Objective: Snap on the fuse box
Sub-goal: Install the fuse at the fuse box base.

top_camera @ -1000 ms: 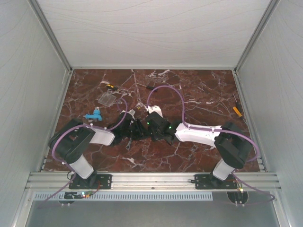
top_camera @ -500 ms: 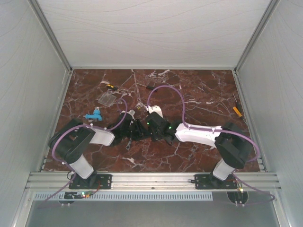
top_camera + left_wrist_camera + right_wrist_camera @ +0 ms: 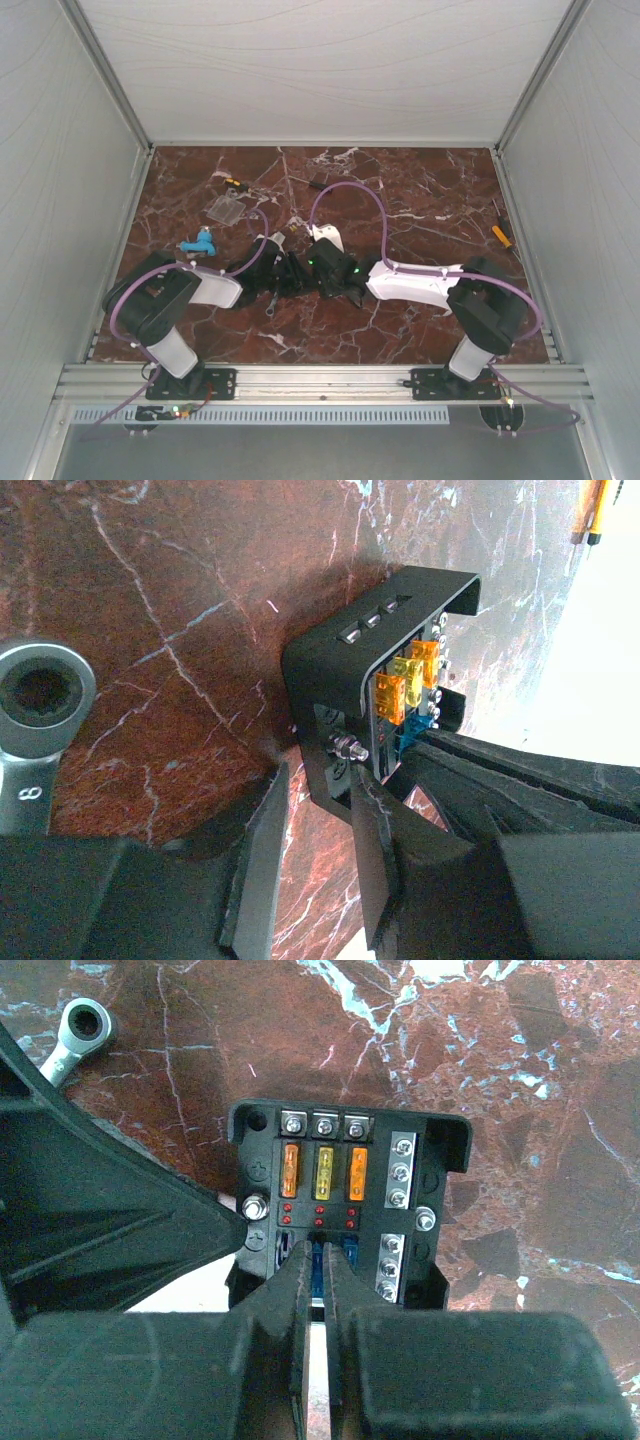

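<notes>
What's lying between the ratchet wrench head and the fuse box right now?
Nothing; the right wrist view shows only bare marble tabletop between the wrench head and the fuse box.

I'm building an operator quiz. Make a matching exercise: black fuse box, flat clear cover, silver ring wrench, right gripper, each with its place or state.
1 black plastic fuse box with orange and yellow fuses
2 flat clear plastic cover
3 silver metal ring wrench
4 right gripper

A fingers shut
B far left part of the marble table
C uncovered, fuses showing
D on the table, close beside the box

Pairs: 1-C, 2-B, 3-D, 4-A
</notes>
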Available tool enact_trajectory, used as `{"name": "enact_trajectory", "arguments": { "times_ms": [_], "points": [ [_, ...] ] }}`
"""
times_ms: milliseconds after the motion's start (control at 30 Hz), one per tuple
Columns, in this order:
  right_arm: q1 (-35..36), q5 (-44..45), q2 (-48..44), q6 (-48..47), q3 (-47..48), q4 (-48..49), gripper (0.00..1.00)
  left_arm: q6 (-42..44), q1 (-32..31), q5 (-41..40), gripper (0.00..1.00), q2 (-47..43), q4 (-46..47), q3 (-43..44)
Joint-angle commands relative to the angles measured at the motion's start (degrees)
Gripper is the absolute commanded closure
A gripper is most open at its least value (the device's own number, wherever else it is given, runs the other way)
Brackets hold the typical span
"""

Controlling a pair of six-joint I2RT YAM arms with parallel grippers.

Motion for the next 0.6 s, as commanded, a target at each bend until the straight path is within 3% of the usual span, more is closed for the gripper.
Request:
{"name": "enact_trajectory", "arguments": {
  "times_ms": [0, 400, 567],
  "points": [
    [0.8, 0.8, 1.1, 1.3, 0.8, 0.5, 0.99, -0.7, 0.0, 0.4, 0.68, 0.5, 3.4, 0.0],
    [0.9, -1.1, -1.9, -0.2, 1.4, -0.8, 0.78, -0.8, -0.2, 0.7, 0.68, -0.3, 3.6, -0.7],
    [0.6, -1.4, -3.2, -2.7, 3.8, -4.3, 0.74, -0.7, -0.2, 0.7, 0.68, -1.1, 3.6, -1.2]
  ]
}}
